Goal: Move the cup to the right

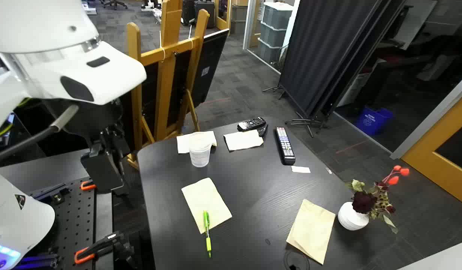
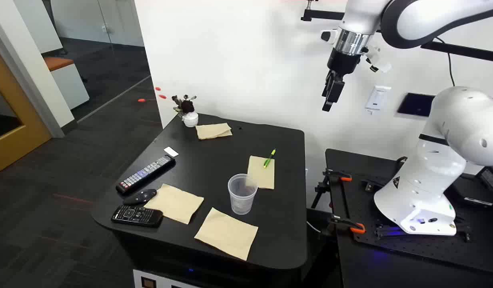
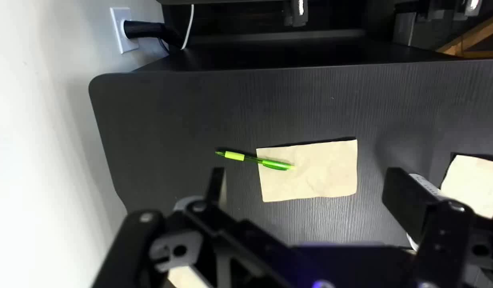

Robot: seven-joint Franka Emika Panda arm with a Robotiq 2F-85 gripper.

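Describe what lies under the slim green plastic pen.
The pen lies partly on a rectangular beige paper napkin, its tip end extending past it over the flat black tabletop. Whatever the napkin covers cannot be seen.

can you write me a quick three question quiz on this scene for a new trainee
1. True or false: the gripper is open and clear of the cup, which stands upright on the table.
2. Short answer: what lies under part of the pen?
3. Multiple choice: the vase holding the flowers is (a) green, (b) white, (c) black.

Key: 1. True. 2. A napkin. 3. (b) white.
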